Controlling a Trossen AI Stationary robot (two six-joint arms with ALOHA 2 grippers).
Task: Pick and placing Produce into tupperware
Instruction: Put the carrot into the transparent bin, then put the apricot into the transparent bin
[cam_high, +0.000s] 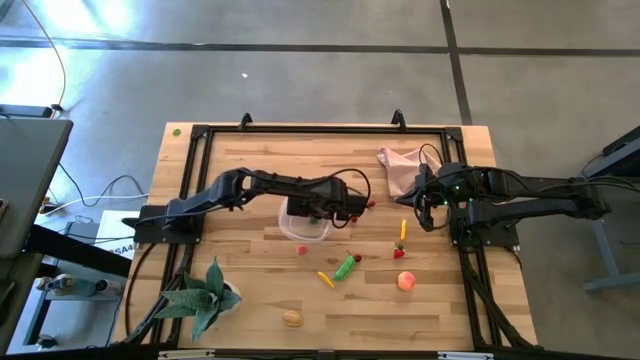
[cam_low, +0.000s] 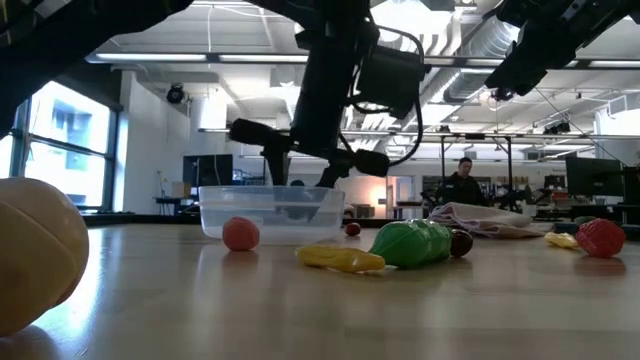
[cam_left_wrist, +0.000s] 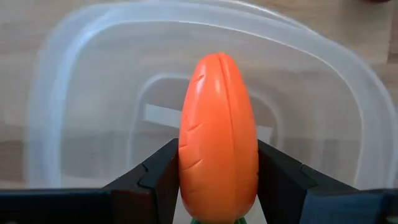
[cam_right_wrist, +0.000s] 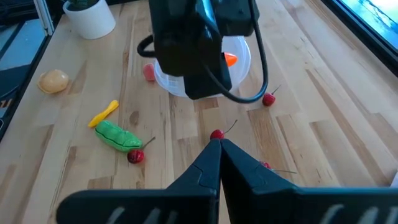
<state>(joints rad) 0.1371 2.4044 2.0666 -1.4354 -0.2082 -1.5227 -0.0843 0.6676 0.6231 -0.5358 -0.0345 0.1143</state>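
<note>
The clear tupperware (cam_high: 305, 228) stands on its base at the table's middle. My left gripper (cam_high: 308, 212) hangs right over it, shut on an orange carrot (cam_left_wrist: 217, 130) whose tip points level toward the table's back. At the table's right side my right gripper (cam_right_wrist: 219, 146) is shut and empty, held above the table. Loose produce lies on the wood nearer the front edge: a red ball (cam_high: 302, 250), a green pepper (cam_high: 346, 267), a yellow piece (cam_high: 325, 279), a peach fruit (cam_high: 406, 281) and a tan lump (cam_high: 292, 318). My left gripper pinches the carrot between its two fingers (cam_left_wrist: 158, 174), on the two sides of the thick part (cam_left_wrist: 217, 190) near the green stalk end. The fingers point steeply down and lie across the carrot. The carrot hangs level over the tub's opening.
A pink cloth (cam_high: 400, 165) lies at the far right beside my right arm. A green spiky plant (cam_high: 205, 295) in a white pot stands at the near left. A second yellow piece (cam_high: 403, 230), a red strawberry (cam_high: 400, 252) and small red cherries (cam_right_wrist: 268, 99) lie right of the tub.
</note>
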